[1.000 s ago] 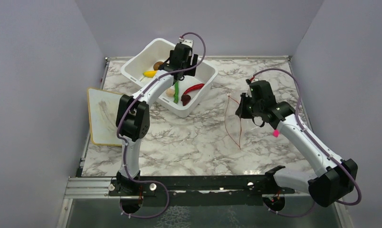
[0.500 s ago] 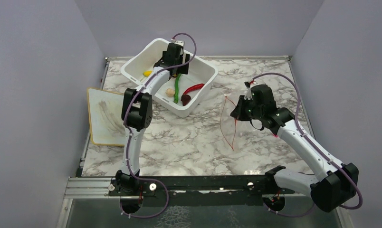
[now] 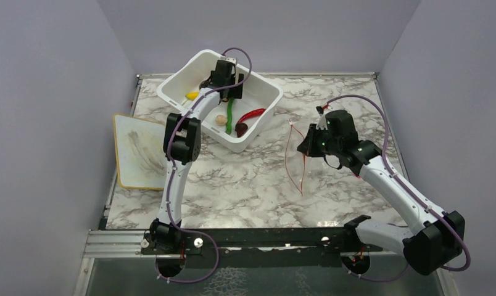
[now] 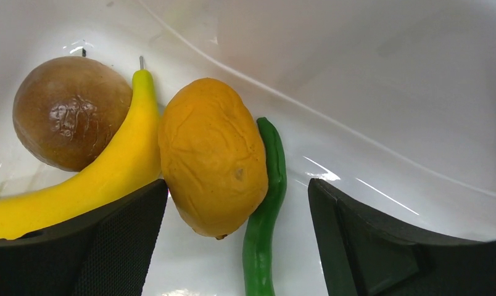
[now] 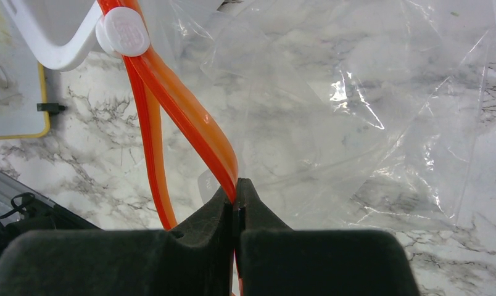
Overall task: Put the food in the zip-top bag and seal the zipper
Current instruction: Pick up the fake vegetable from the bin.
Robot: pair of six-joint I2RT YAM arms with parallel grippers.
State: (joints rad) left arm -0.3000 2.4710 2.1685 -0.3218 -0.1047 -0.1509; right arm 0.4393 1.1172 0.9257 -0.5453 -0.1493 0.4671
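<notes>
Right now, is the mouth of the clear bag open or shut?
Open. On the bag, the two orange zipper strips spread apart below the white slider.

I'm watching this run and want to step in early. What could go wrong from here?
The open left gripper straddles the orange fruit, with banana and pod touching it: closing may catch a neighbour or squirt the fruit out.
The right gripper pinches only the thin zipper: it may slip, and the bag mouth looks narrow, so food may snag.
</notes>
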